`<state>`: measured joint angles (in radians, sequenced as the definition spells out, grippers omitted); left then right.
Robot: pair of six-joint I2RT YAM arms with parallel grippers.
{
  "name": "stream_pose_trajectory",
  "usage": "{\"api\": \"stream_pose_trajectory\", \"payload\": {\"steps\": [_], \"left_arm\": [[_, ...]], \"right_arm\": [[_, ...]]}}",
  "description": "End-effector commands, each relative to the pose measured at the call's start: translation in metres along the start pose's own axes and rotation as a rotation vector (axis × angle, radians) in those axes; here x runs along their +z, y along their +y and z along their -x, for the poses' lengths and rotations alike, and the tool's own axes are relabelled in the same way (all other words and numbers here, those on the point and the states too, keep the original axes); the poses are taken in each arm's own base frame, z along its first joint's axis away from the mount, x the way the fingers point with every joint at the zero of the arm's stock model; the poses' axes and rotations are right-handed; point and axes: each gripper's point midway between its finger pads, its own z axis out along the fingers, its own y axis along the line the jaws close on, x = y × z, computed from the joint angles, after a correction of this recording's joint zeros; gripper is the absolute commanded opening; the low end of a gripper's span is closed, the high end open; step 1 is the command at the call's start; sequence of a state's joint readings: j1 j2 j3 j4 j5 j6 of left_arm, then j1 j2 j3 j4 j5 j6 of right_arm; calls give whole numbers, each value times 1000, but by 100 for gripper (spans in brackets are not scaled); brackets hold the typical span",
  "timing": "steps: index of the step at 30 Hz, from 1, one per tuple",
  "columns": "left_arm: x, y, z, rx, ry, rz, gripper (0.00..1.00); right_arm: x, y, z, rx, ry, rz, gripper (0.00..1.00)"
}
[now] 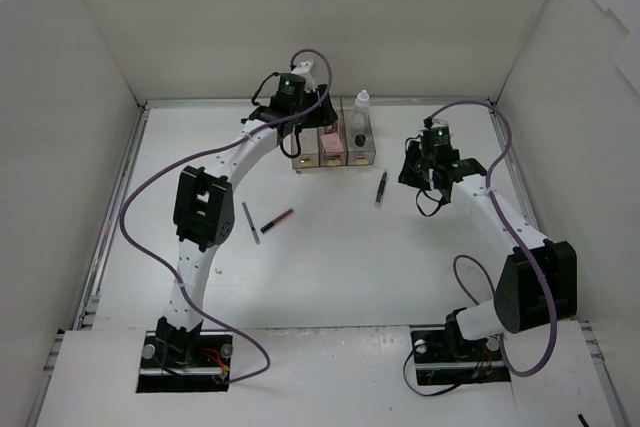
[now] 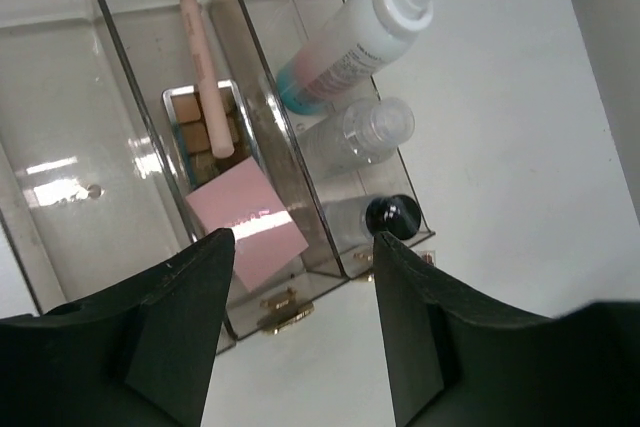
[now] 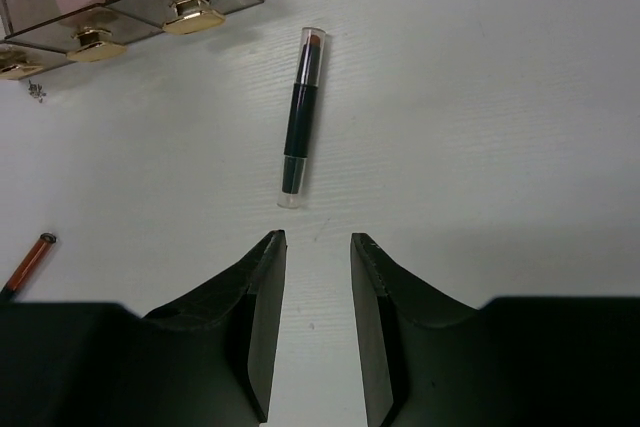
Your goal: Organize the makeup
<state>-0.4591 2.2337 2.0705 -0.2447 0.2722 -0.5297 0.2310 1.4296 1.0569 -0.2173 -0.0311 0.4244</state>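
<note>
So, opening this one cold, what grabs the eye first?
The clear three-compartment box at the far middle of the table, the open left hand above it: a pink square pad in its middle compartment, a white-blue bottle in the right one. Next, a dark pencil lying loose just ahead of the right hand, and a red pencil loose beside the left arm.
</note>
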Motion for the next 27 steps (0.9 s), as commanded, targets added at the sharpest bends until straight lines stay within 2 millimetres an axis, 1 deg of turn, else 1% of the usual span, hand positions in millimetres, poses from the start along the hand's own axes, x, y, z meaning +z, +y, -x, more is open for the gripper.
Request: {"api": "stream_pose_trajectory", "payload": {"steps": [1, 2, 3, 4, 5, 6, 7, 8, 9, 10, 11, 12, 13, 15, 16, 18, 19, 20, 24, 25, 27], "left_arm": [[-2, -33, 65, 7, -215, -116, 53], [1, -33, 68, 8, -227, -121, 53], [13, -26, 61, 5, -218, -107, 53], [13, -22, 71, -1, -240, -99, 53], [16, -19, 73, -6, -249, -86, 53], [26, -13, 66, -14, -240, -75, 53], [28, -13, 70, -14, -254, -75, 53], [33, -5, 68, -11, -262, -47, 53], [35, -2, 69, 1, -269, -32, 53], [38, -4, 68, 19, -278, -23, 53], [40, 5, 69, 65, -288, 13, 53], [41, 9, 70, 89, -297, 33, 51], [42, 6, 69, 116, -301, 39, 49], [45, 20, 69, 179, -308, 102, 48], [44, 27, 71, 195, -317, 139, 48], [46, 32, 71, 244, -317, 156, 48], [46, 33, 72, 257, -321, 163, 48], [46, 40, 74, 269, -325, 174, 48], [48, 37, 80, 384, -328, 159, 49], [50, 34, 77, 415, -314, 130, 49], [50, 30, 78, 497, -304, 114, 49]], "right_arm": [[-17, 17, 39, -25, -123, 44, 29], [-19, 17, 41, -26, -131, 45, 29], [-22, 18, 43, -29, -141, 49, 29], [-23, 19, 43, -34, -141, 53, 29], [-27, 21, 46, -37, -153, 60, 29], [-29, 22, 47, -39, -156, 66, 29], [-30, 24, 47, -40, -158, 74, 29], [-33, 24, 49, -40, -163, 80, 29], [-34, 25, 47, -44, -162, 87, 29], [-34, 26, 46, -45, -161, 89, 29], [-37, 26, 47, -45, -166, 93, 29], [-38, 27, 45, -45, -164, 99, 29], [-38, 26, 43, -47, -160, 99, 30], [-41, 27, 39, -50, -157, 114, 30], [-39, 25, 34, -55, -145, 115, 30], [-43, 26, 32, -57, -147, 126, 30], [-41, 24, 27, -65, -136, 123, 30], [-43, 23, 26, -66, -138, 126, 30], [-40, 17, 15, -74, -118, 113, 30], [-41, 15, 15, -74, -120, 111, 30], [-41, 14, 10, -73, -113, 115, 30]]}}
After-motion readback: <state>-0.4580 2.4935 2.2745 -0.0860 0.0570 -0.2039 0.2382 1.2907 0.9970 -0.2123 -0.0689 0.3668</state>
